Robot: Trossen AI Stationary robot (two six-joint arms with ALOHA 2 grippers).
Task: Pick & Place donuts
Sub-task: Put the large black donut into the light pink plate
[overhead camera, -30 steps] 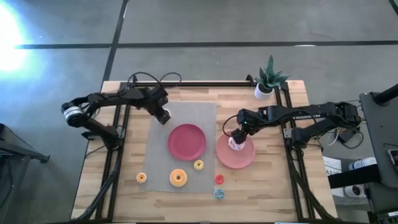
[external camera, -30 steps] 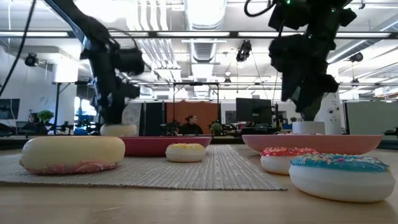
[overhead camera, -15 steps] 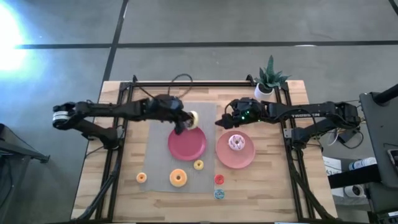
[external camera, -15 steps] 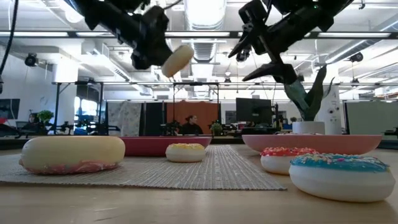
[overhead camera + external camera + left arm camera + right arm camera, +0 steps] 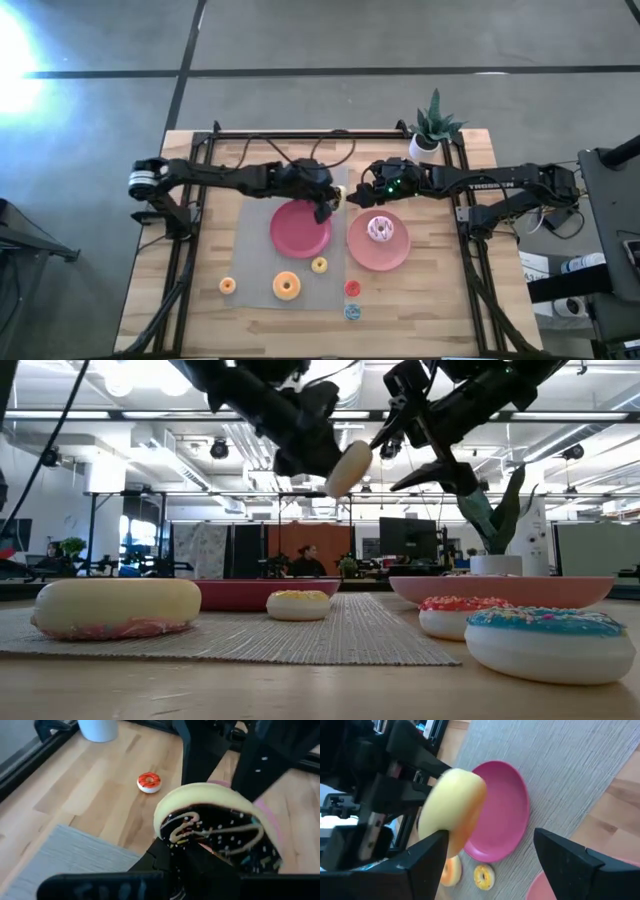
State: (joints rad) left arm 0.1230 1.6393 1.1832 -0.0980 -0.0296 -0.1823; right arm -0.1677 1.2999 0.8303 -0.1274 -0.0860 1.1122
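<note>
Your left claw grips the chocolate donut, a pale-bodied ring with glossy dark icing and sprinkles, held in the air between the two plates. Half a second ago it hung over the red plate's far edge; it has since moved towards the right claw, whose fingers are spread wide and empty just beside it. The pink-white sprinkled donut lies on the smooth pink plate. The red plate sits bare on the ribbed grey mat. The orange-pink donut and small yellow donut rest on the mat; the others lie on the wooden bench.
</note>
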